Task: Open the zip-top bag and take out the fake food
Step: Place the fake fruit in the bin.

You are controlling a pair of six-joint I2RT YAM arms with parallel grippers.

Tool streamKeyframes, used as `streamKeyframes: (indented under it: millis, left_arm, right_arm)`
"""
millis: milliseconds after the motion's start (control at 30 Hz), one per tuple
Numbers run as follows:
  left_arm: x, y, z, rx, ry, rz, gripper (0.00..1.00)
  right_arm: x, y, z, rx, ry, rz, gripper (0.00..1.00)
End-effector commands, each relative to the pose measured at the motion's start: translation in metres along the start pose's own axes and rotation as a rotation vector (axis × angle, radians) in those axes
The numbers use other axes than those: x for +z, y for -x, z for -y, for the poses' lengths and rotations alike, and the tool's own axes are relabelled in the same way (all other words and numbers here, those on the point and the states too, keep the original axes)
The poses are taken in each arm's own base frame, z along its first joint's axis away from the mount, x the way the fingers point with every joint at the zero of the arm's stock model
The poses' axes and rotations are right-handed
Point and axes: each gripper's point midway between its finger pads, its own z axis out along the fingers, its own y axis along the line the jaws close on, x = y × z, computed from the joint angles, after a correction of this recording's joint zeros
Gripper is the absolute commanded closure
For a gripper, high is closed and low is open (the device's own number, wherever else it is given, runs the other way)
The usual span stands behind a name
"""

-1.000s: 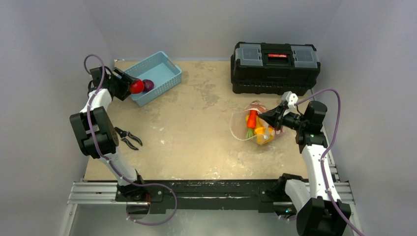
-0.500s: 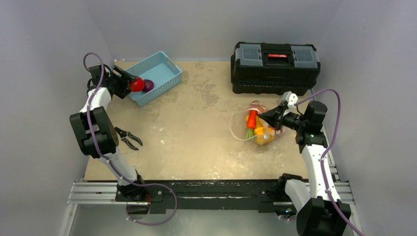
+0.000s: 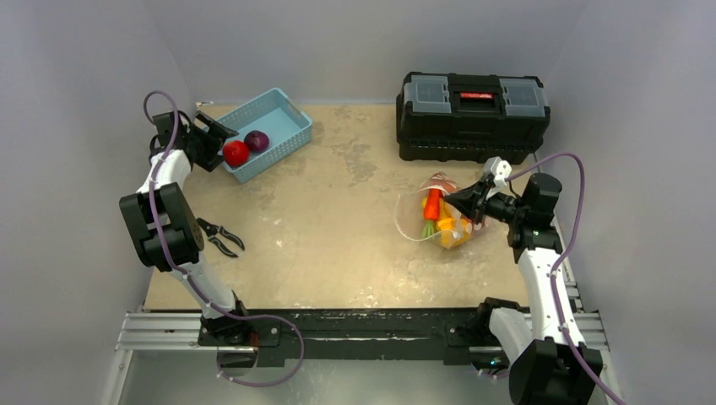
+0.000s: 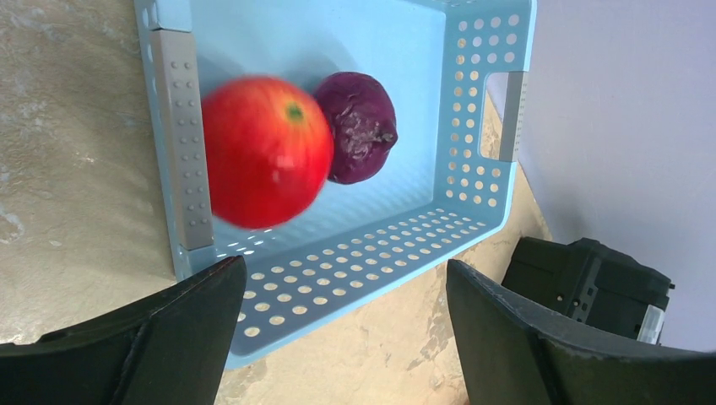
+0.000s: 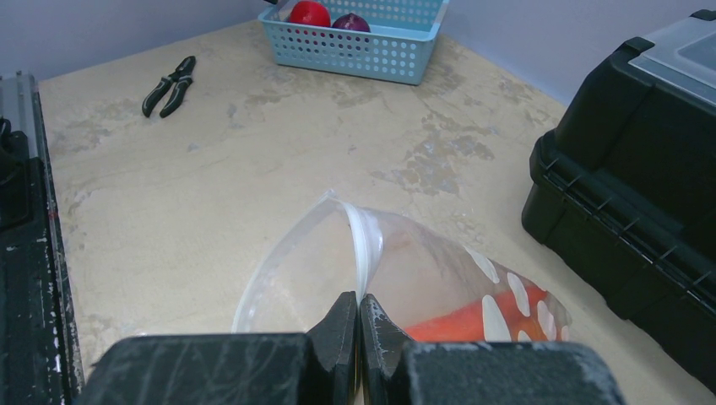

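Observation:
The zip-top bag lies right of centre, its mouth gaping towards the left. My right gripper is shut on the bag's white zip strip and holds that edge up. Inside the bag are an orange carrot-like piece and yellow pieces of fake food. A red round fruit and a purple one lie in the light-blue basket. My left gripper is open at the basket's near wall, with nothing between its fingers.
A black toolbox stands at the back right, just behind the bag. Black pliers lie at the left, near the left arm. The basket sits in the far left corner by the wall.
My left gripper has opened and let go of the red fruit, which now lies in the basket beside the purple one. The right gripper and the bag have not moved.

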Motion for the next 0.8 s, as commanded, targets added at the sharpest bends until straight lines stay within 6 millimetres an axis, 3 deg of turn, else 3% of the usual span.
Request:
streamKeyframes:
  millis: [0, 533, 600, 767]
  left_arm:
    - [-0.01, 0.018, 0.019, 0.034, -0.044, 0.044, 0.12]
    - [-0.038, 0.01, 0.057, 0.123, -0.224, 0.051, 0.11]
    - [-0.042, 0.005, 0.064, 0.154, -0.261, 0.052, 0.01]
    - [-0.059, -0.014, 0.087, 0.281, -0.304, 0.058, 0.0]
  right_arm:
    - [0.0, 0.002, 0.001, -0.023, -0.001, 0.004, 1.0]
    - [0.0, 0.002, 0.001, -0.023, 0.0, 0.003, 1.0]
    - [0.0, 0.002, 0.001, -0.026, 0.0, 0.004, 1.0]
    - [0.0, 0.004, 0.0, -0.032, 0.001, 0.006, 1.0]
